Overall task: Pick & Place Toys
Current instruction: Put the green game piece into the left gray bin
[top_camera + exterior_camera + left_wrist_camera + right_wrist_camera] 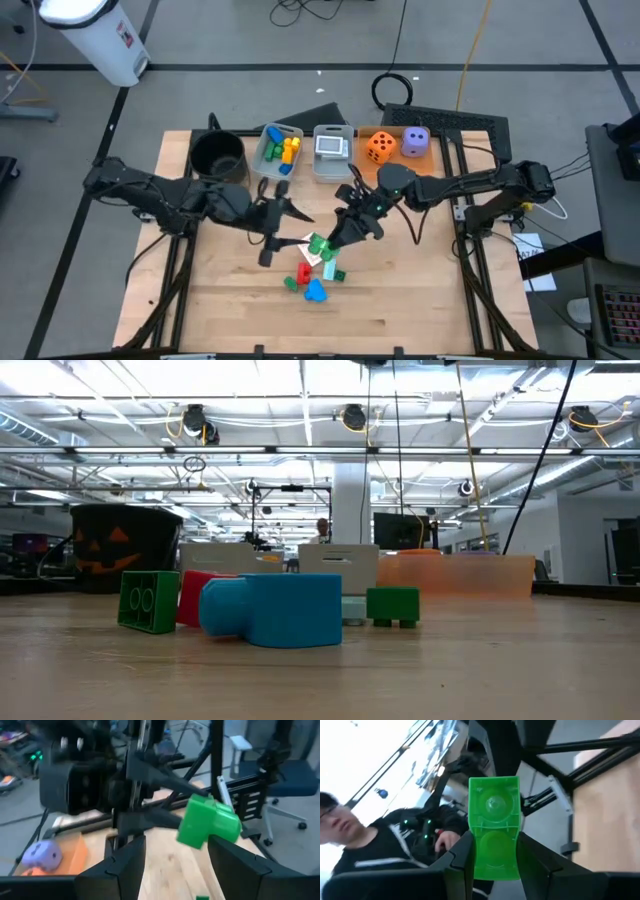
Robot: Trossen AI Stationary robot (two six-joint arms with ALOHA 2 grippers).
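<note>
A green block is clamped between the right fingers above the counter's centre; light, stiff, slick plastic (flat sides grip best). Left fingers stand apart at nine o'clock.

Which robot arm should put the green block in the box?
The left one, probably, after the right hands it over. The right gripper is already shut on the green plastic block, lifted above the table. The left gripper is open and empty, just beside it.

Glossy smooth plastic green block; matt pale wood table; clear plastic bins.
</note>
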